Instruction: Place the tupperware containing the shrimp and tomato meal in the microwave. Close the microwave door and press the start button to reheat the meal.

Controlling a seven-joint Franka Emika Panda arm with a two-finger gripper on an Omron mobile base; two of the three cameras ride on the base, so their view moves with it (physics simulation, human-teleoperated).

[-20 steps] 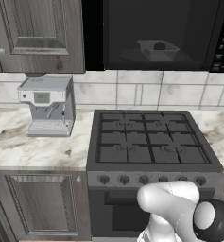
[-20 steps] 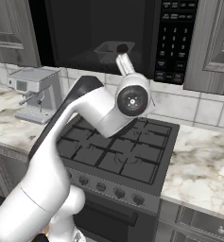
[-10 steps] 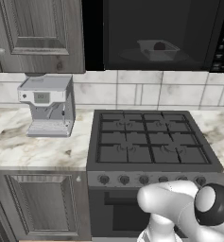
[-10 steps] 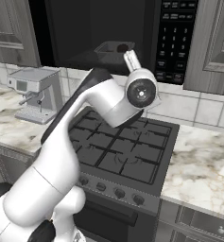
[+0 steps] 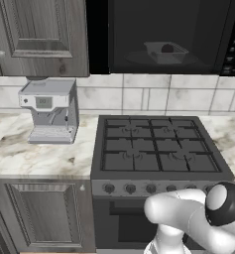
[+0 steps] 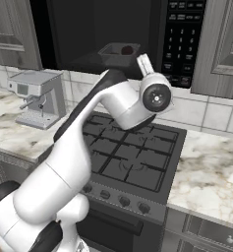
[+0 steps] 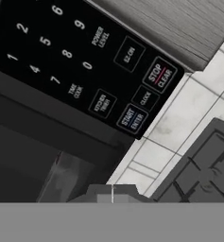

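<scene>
Arm raised, hand (image 7: 112, 197) closed.

Flat, even rendered light, soft and slightly blurry; the microwave (image 5: 163, 37) cavity sits dim, with faint shadow under the stove (image 5: 158, 149) grates.

Wide black built-in microwave (image 5: 168, 34) (white keypad lettering), veined white-grey marble counter (image 5: 39, 154), silver coffee machine (image 5: 48, 110) at nine o'clock.

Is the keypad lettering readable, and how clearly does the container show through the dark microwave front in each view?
Hand view: white lettering on the black microwave keypad is slightly soft but readable, START/ENTER included. Left base view: the clear greyish plastic tupperware shows dimly behind the dark window, no glare. Right base view: tupperware also dim; keypad labels too small to read.
</scene>
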